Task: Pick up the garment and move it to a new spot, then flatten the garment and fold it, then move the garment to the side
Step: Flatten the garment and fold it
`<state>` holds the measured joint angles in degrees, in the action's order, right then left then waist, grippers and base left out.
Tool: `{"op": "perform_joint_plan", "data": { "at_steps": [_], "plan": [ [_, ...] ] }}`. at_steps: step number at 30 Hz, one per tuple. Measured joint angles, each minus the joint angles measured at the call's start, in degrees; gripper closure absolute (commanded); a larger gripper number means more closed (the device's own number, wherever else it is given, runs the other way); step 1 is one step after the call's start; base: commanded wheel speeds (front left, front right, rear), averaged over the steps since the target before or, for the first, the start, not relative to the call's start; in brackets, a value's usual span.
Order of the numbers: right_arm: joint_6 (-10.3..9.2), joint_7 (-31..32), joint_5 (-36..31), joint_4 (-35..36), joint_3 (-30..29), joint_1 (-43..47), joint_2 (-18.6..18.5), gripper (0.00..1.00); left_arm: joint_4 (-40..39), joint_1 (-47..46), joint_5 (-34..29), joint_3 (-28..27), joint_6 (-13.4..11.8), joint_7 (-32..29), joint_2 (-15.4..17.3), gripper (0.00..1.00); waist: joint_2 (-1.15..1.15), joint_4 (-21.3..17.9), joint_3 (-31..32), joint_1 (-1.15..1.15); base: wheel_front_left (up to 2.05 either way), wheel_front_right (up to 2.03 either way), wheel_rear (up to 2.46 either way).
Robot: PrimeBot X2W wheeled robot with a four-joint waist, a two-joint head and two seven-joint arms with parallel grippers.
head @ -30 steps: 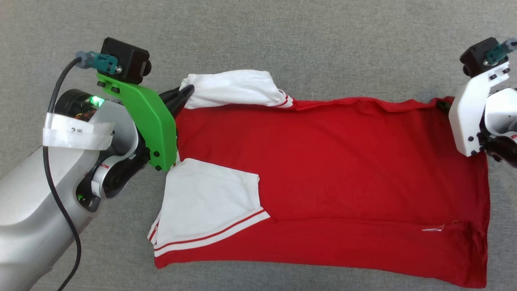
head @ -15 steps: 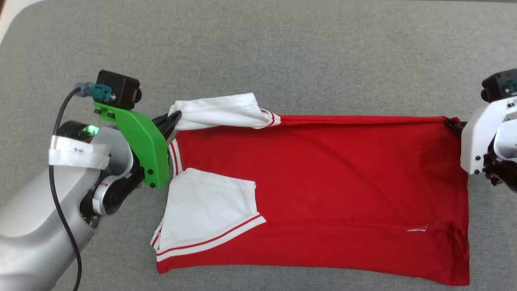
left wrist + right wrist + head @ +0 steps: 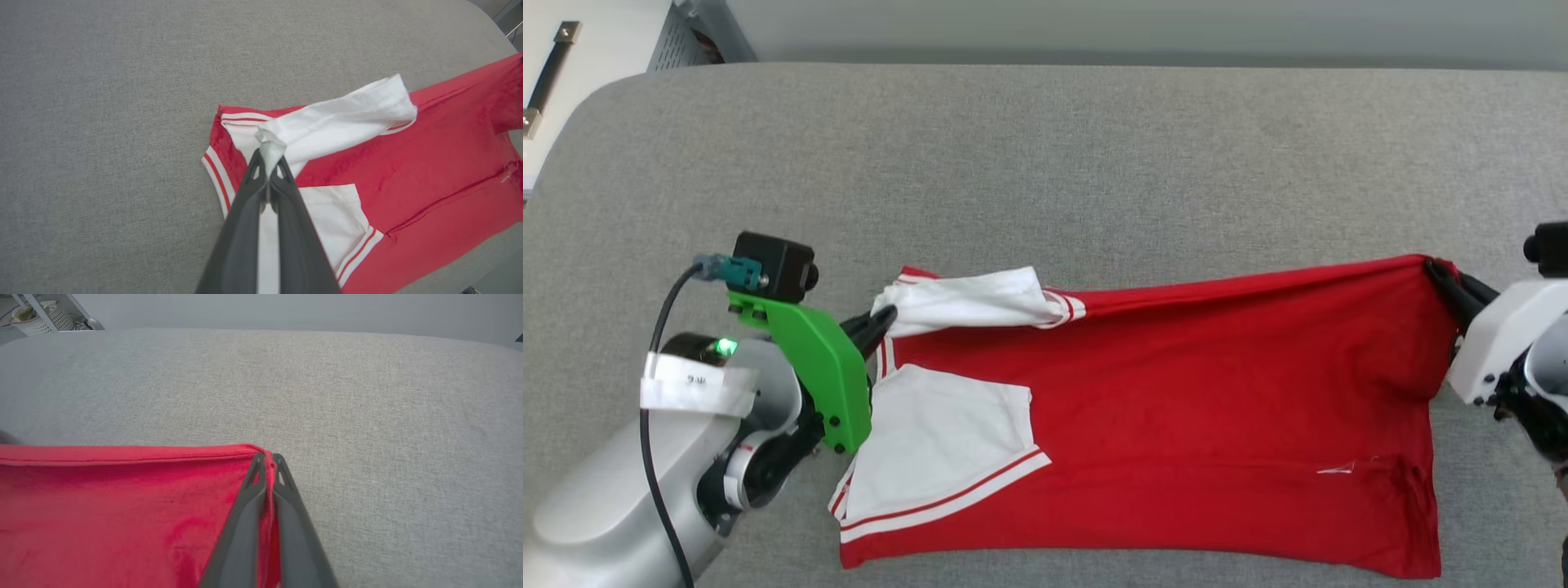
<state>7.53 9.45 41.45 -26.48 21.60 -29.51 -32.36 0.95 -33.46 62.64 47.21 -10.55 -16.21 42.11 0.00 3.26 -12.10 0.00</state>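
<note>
The garment [image 3: 1192, 408], a red T-shirt with white striped-trim sleeves, lies plain side up across a grey padded surface [image 3: 1045, 163]. My left gripper [image 3: 882, 320] is shut on the far white sleeve [image 3: 968, 298] near the collar; in the left wrist view the white cloth [image 3: 327, 122] bunches out between the fingertips of this gripper [image 3: 269, 157]. My right gripper [image 3: 1437, 273] is shut on the far hem corner, lifting that edge; in the right wrist view the red cloth [image 3: 122, 506] is pinched between its tips [image 3: 267, 459]. The near sleeve [image 3: 939, 445] lies flat.
The grey surface's far edge runs along the top of the head view, with its rounded corner at the upper left. A white cabinet with a handle [image 3: 547, 73] stands beyond that corner. A white basket [image 3: 45, 318] sits far off in the right wrist view.
The camera has tilted, bringing the surface's far edge into view. The right gripper has shut on the far hem corner and has raised the shirt's far edge.
</note>
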Motion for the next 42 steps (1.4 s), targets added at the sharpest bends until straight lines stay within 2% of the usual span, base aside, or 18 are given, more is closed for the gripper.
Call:
{"op": "perform_joint_plan", "data": {
  "at_steps": [5, 15, 25, 32, 39, 40, 41, 42],
  "plan": [
    [0.00, -4.57, -0.33, 2.15, -0.90, 5.13, 0.09, 1.00, -1.25, 3.70, 0.60, 0.40, -0.90, 1.02, 0.54, 1.00, 0.00, 0.18, 1.34, 0.00, 0.00, 0.00, 0.00],
    [0.00, -8.79, -0.93, 9.10, -1.78, 14.50, -0.35, 1.00, -1.88, 10.66, 2.32, 1.14, -2.81, 2.59, 1.48, 1.00, 0.00, 0.70, 3.47, 0.00, 0.00, 0.00, 0.00],
    [0.00, -5.35, -1.38, 15.12, 1.37, 22.34, -4.08, 1.00, 0.30, 13.39, 2.86, 3.91, -2.45, 2.48, 1.81, 1.00, 0.00, 0.75, 3.97, 0.00, 0.00, 0.00, 0.00],
    [0.00, -1.58, -0.90, 18.17, 5.01, 23.74, -8.20, 1.00, 3.69, 13.43, 1.56, 4.94, -1.46, 2.57, 1.08, 1.00, 0.00, 0.53, 3.58, 0.00, 0.00, 0.00, 0.00],
    [0.00, -0.37, -0.92, 18.27, 6.55, 23.57, -9.32, 1.00, 6.24, 13.38, 0.36, 6.46, -0.16, 2.55, -0.57, 1.00, 0.00, 0.51, 2.81, 0.00, 0.00, 0.00, 0.00],
    [0.00, 0.00, -0.89, 18.17, 6.86, 23.54, -9.33, 1.00, 6.60, 13.37, 0.32, 6.53, -0.01, 2.55, -0.82, 0.93, 0.00, 0.53, 2.67, 0.00, 0.00, 0.00, 0.00],
    [0.00, 0.23, -0.83, 18.17, 7.17, 23.54, -9.37, 0.81, 6.99, 13.33, 0.21, 6.70, -0.01, 2.54, -0.97, 0.52, 0.00, 0.56, 2.59, 0.00, 0.00, 0.00, 0.00],
    [0.00, 0.23, -0.79, 18.16, 7.42, 23.53, -9.37, 0.29, 7.44, 13.28, -0.11, 6.93, -0.01, 2.54, -1.08, 0.00, 0.00, 0.62, 2.54, 0.00, 0.00, 0.00, 0.00]
  ]
}}
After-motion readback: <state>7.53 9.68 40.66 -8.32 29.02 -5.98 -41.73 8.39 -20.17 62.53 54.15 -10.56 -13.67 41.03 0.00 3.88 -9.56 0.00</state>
